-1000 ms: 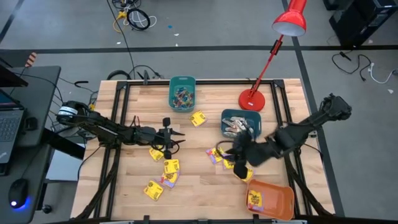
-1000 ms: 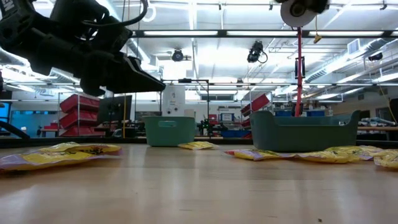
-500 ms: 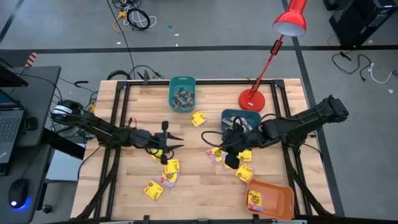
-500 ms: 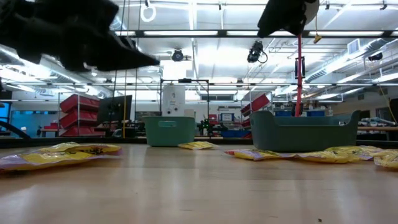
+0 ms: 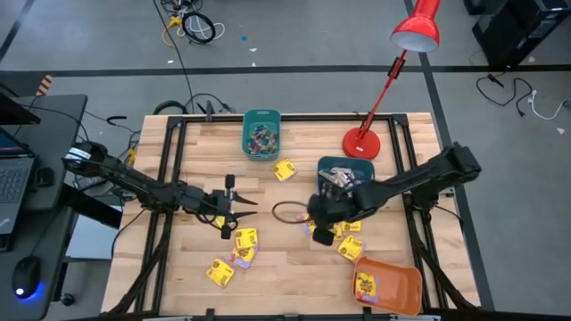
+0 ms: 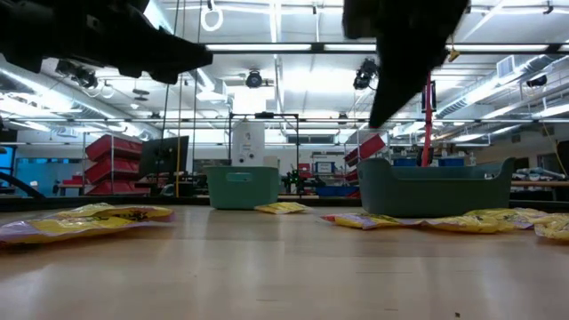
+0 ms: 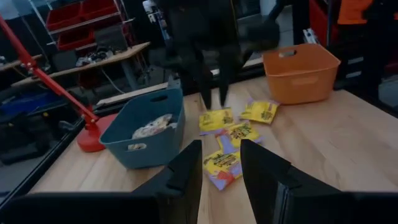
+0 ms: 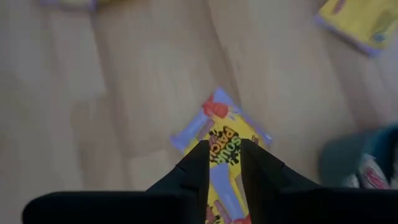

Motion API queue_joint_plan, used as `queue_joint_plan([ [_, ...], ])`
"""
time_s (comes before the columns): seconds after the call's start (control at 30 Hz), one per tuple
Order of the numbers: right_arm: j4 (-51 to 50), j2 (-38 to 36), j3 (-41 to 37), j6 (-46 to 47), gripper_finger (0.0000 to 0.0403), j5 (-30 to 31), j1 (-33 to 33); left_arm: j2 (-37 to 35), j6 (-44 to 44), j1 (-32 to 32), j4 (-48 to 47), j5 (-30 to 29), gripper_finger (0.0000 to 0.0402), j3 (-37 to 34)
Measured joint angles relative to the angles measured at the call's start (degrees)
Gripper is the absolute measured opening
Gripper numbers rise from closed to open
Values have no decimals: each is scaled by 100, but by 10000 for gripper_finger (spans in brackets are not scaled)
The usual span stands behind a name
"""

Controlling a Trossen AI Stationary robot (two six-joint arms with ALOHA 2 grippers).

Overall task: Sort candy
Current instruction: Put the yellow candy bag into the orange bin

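The candy is only partly sorted. Several yellow packets lie loose on the wooden table: a group near the left gripper, one packet alone between the two teal bins, and a cluster under and beside the right gripper. The rear teal bin already holds small coloured pieces, the darker teal bin holds pale stick-shaped pieces, and the orange bin holds at least one yellow packet. In my judgement much is done for the small sweets, but most yellow packets wait to go into the orange bin.

The right gripper hangs directly over one yellow packet with a purple edge; its two fingers stand a little apart with the packet showing between them, and nothing is clamped. The left gripper hovers over the table with its fingers apart and empty.

Only the right wrist view shows the print on the targeted packet and how the fingers straddle it. The left wrist view shows the other arm from the front, above the cluster. The low view shows the arms high above the packets, but not the bins' contents. The high view alone gives the whole layout, with the red lamp at the back.
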Motion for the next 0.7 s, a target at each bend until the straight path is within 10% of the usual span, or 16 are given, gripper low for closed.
queue_joint_plan([
  [0.7, 494, 1683, 2, -2773, 218, 222, 5, -31, -626, -61, -369, -363, 113, 0],
])
